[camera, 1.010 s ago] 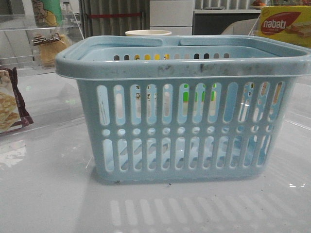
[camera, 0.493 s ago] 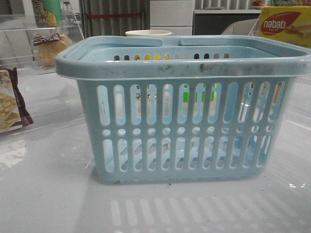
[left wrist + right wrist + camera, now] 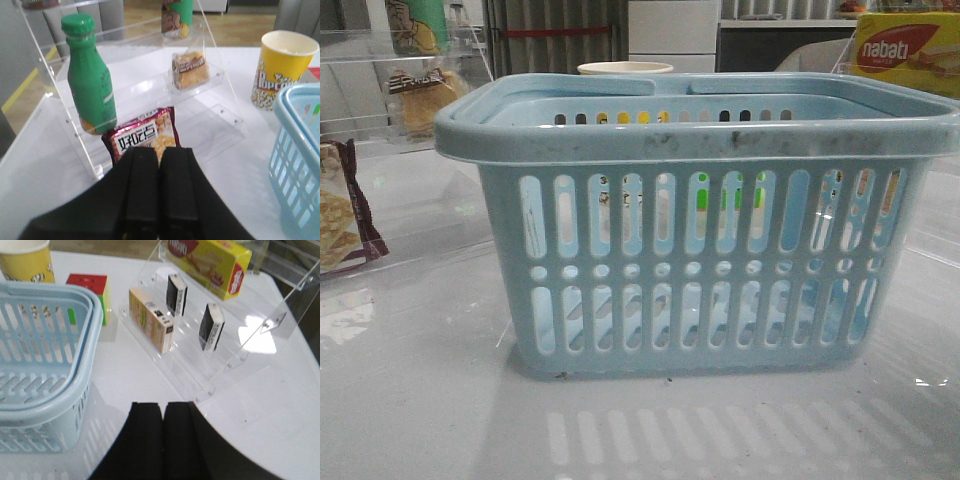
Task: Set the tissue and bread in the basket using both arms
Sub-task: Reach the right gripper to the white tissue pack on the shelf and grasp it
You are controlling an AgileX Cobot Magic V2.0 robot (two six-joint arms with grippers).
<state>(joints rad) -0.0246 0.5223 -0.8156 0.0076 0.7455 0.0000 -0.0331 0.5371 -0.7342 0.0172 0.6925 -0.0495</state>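
The light-blue basket (image 3: 700, 140) stands mid-table and looks empty; it shows in the left wrist view (image 3: 297, 150) and the right wrist view (image 3: 45, 365). The bread (image 3: 189, 70), golden-brown in a clear wrapper, lies on a clear acrylic shelf and shows at the far left of the front view (image 3: 420, 95). Two small black tissue packets (image 3: 176, 294) (image 3: 211, 326) stand on the other acrylic rack. My left gripper (image 3: 159, 155) is shut and empty, over the table short of a cracker packet. My right gripper (image 3: 163, 410) is shut and empty, beside the basket, short of the rack.
A green bottle (image 3: 90, 80) and a cracker packet (image 3: 145, 135) are on the bread's shelf. A yellow popcorn cup (image 3: 280, 67) stands behind the basket, next to a colour cube (image 3: 90, 290). A yellow wafer box (image 3: 210, 262) and a beige box (image 3: 150, 320) share the tissue rack.
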